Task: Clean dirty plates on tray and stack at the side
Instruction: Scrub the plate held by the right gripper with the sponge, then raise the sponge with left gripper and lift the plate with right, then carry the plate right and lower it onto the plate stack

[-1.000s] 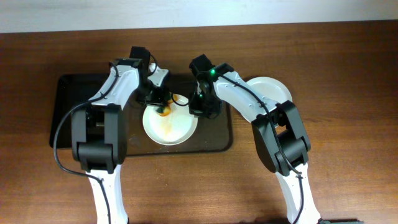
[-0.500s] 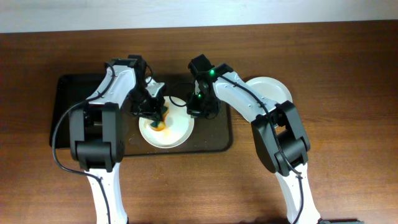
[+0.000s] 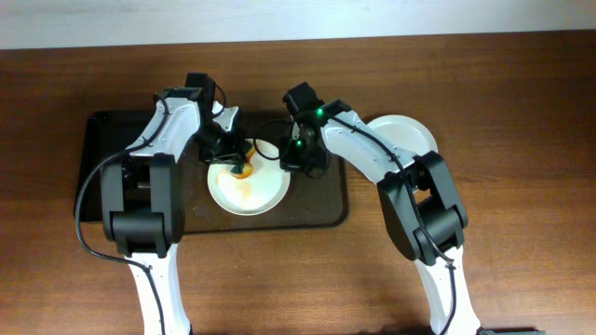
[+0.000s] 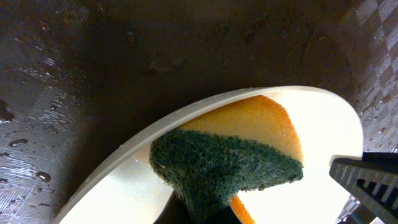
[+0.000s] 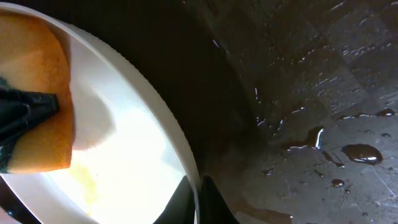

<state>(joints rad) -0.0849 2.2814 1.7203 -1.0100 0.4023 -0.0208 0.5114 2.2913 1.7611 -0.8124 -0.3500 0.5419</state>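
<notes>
the white plate (image 3: 250, 189) sits on the tray (image 3: 112, 177), right of the tray's middle and near its front rim. a pale orange smear of sauce (image 3: 244, 192) spreads over the plate's inside. whether the plate lies flat or has one side raised cannot be told from these views.

a sponge (image 3: 244, 169), orange-yellow with a dark green scouring face, is pressed on the plate's far-left part, close to the rim. in the left wrist view the sponge (image 4: 230, 162) shows its green face to the camera, with the orange body behind it against the white of the plate (image 4: 323, 130).

the left tool (image 3: 235, 156) is clamped on the sponge, which sticks out from between its fingers. the right tool (image 3: 291, 166) is at the plate's far-right edge. in its own view the two fingers are closed on the rim of the plate (image 5: 124, 155), one on each side.

the tray is dark, and in both wrist views it is wet, with water drops (image 5: 354, 151) scattered over its textured floor (image 4: 93, 62).

a second plate (image 3: 405, 130), also white, lies on the wooden surface (image 3: 521, 233) just right of the tray, partly hidden under the right arm.
</notes>
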